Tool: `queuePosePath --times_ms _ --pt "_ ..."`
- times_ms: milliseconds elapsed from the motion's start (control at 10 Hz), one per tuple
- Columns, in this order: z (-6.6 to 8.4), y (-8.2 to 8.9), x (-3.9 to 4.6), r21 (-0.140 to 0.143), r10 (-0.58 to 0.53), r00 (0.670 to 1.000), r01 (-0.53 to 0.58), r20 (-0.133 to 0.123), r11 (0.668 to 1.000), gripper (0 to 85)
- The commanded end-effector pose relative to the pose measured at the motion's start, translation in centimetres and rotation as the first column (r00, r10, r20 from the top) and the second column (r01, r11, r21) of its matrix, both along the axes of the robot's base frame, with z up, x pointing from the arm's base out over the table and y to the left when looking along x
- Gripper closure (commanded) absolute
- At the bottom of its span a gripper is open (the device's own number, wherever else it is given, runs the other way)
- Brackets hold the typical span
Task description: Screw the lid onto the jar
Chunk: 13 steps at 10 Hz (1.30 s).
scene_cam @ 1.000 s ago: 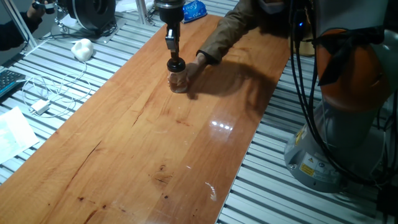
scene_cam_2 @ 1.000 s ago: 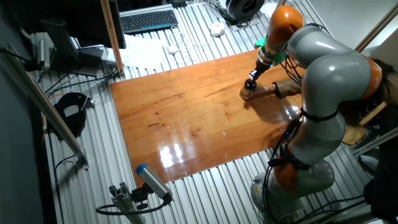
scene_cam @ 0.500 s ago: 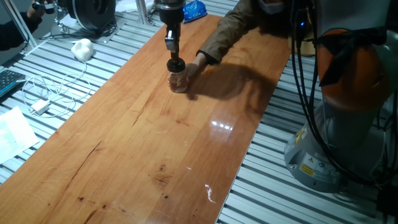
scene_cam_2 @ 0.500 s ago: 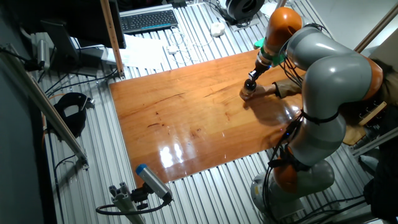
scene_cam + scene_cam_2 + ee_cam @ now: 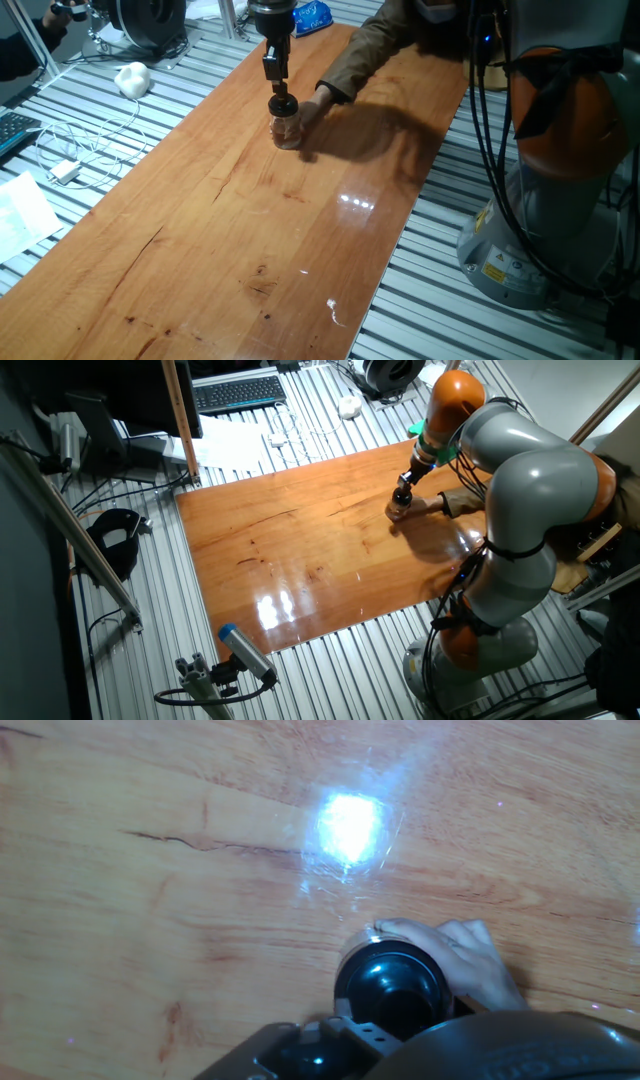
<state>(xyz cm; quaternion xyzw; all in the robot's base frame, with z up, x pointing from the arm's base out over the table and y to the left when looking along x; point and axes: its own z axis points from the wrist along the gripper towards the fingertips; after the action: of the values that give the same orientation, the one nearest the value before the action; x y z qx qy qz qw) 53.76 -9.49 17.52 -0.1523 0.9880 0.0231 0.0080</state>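
Lid (image 5: pixel 283 102) sits on top of the jar (image 5: pixel 287 131), which stands upright on the wooden counter (image 5: pixel 240 230), near its far end in one fixed view. The gripper (image 5: pixel 281 95) comes straight down onto the lid from 12 o'clock; its tips meet the black cap, but whether they pinch it or only rest against it cannot be told. A person's hand (image 5: pixel 316 104) touches the jar from about 3 o'clock, fingers curled round the glass. In the hand view the lid (image 5: pixel 392 988) fills the lower middle, the hand (image 5: pixel 470 960) lies at its 3 o'clock, and a bright glare (image 5: pixel 349 826) shines on the wood at 12 o'clock.
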Motion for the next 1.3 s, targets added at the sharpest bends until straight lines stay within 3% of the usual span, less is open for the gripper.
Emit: queuePosePath --times_ms 0,800,900,1000,1100,1200 --pt "0.2 0.1 0.13 -0.005 -0.003 1.0 0.003 -0.002 1.0 34.0" --pt "-0.1 0.9 0.85 -0.044 0.009 1.0 -0.008 0.015 0.999 34.0" --pt "-0.4 0.9 0.87 -0.053 -0.005 1.0 0.005 0.01 0.999 17.0" --pt "-0.5 0.9 0.9 -0.073 -0.022 1.0 0.021 -0.008 0.997 17.0" --pt "-0.6 0.9 0.92 -0.072 -0.022 1.0 0.022 0.001 0.997 17.0" --pt "-0.8 1.0 0.94 -0.071 -0.02 1.0 0.02 0.001 0.997 0.0"
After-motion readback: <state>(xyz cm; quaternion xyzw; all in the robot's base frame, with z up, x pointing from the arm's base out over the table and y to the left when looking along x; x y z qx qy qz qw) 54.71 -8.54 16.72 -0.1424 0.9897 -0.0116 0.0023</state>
